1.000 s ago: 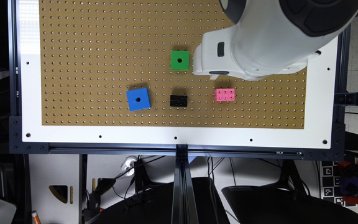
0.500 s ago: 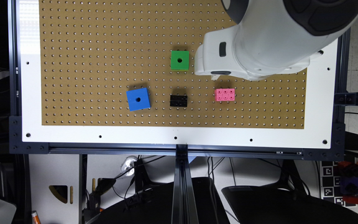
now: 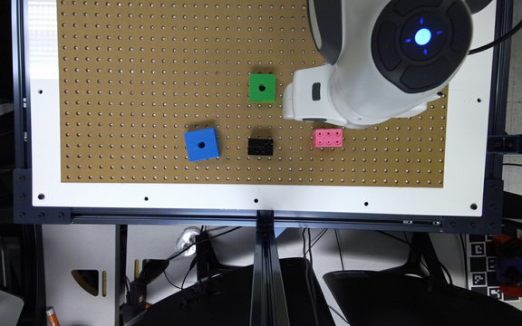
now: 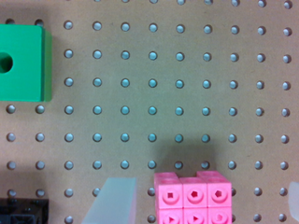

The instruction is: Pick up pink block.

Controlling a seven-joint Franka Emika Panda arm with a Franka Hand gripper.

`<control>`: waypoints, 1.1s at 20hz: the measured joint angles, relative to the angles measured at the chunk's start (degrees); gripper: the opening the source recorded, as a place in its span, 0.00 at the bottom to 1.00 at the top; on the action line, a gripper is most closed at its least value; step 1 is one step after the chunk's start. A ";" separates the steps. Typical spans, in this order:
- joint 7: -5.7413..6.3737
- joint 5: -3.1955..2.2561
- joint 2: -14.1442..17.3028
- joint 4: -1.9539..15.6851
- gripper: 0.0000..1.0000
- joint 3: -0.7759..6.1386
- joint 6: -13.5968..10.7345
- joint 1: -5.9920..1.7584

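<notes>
Pink block (image 3: 327, 138) lies untouched on the pegboard (image 3: 152, 68), right of the black brick (image 3: 260, 146) in the exterior view; my gripper (image 4: 201, 200) hangs above it, fingers (image 4: 114, 200) spread wide and empty, so I judge I'm approaching and must descend next.

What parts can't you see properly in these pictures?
- Pink block: the wrist view's edge cuts off its near half.
- Black brick: only a sliver shows at the wrist view's corner.
- Green cube: cut by the wrist view's edge.
- Gripper: in the exterior view the arm's body covers it, so its fingers can't be told apart.
</notes>
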 joint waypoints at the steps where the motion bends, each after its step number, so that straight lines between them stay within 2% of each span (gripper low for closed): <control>1: 0.00 -0.01 0.43 -0.01 1.00 0.00 0.12 0.00; 2: 0.00 -0.09 1.32 -0.03 1.00 -0.01 0.67 0.00; 5: 0.00 -0.64 5.61 0.04 1.00 -0.19 4.76 -0.01; 7: 0.00 -0.81 7.02 0.28 1.00 -0.26 6.14 -0.01; 13: 0.03 -0.81 7.40 2.20 1.00 -0.12 5.98 0.10; 22: 0.03 -0.82 8.41 3.23 1.00 -0.12 6.08 0.15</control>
